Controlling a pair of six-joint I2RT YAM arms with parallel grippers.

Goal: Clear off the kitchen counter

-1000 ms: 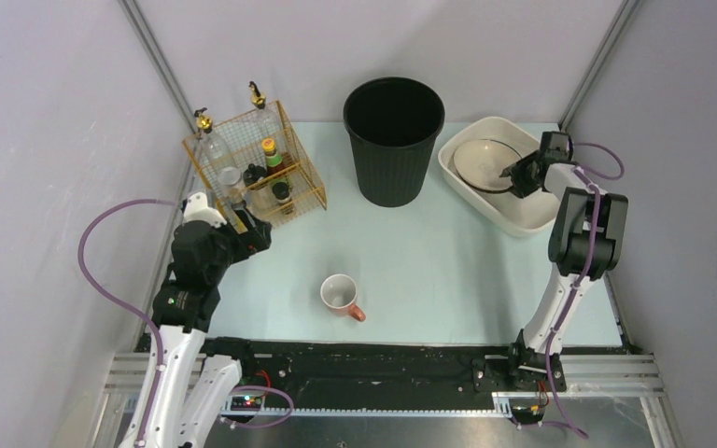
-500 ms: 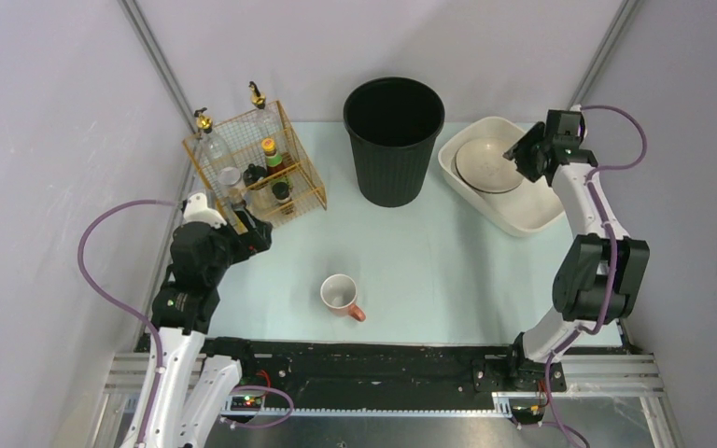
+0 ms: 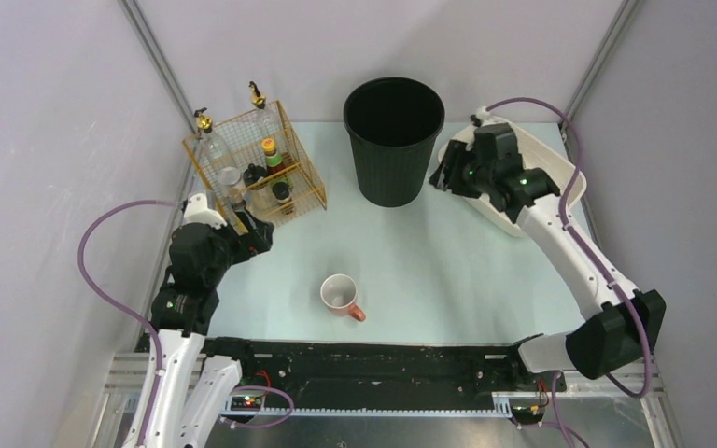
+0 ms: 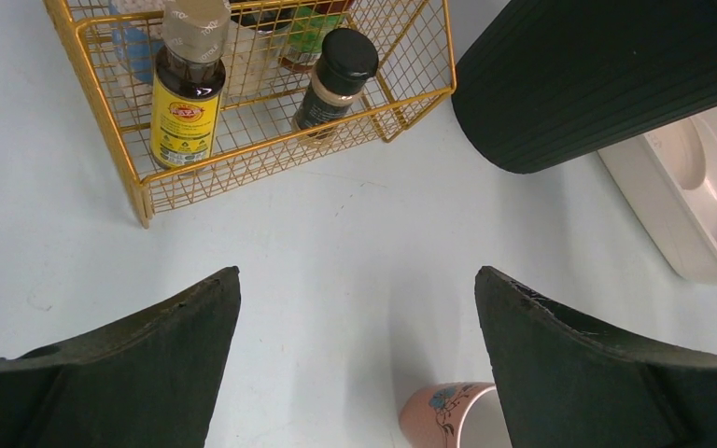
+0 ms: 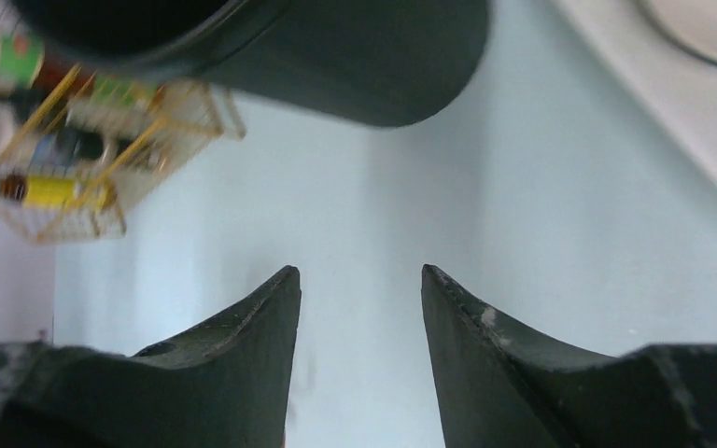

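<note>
The pale mint-green kitchen counter holds a pink mug standing upright near the front middle. The mug's rim also shows in the left wrist view. My left gripper is open and empty above the counter's left side, in front of the wire rack. In its wrist view the mug lies below its right finger. My right gripper is open and empty, held above the counter between the bin and the basin's left edge. Its wrist view shows only bare counter between the fingers.
A black ribbed bin stands at the back middle. A white basin with a pale dish in it sits at the back right, partly hidden by my right arm. A gold wire rack of bottles stands at the back left.
My right gripper rose from the dish in the basin and swung left to beside the bin. The dish stays in the basin. The left arm and mug have not moved.
</note>
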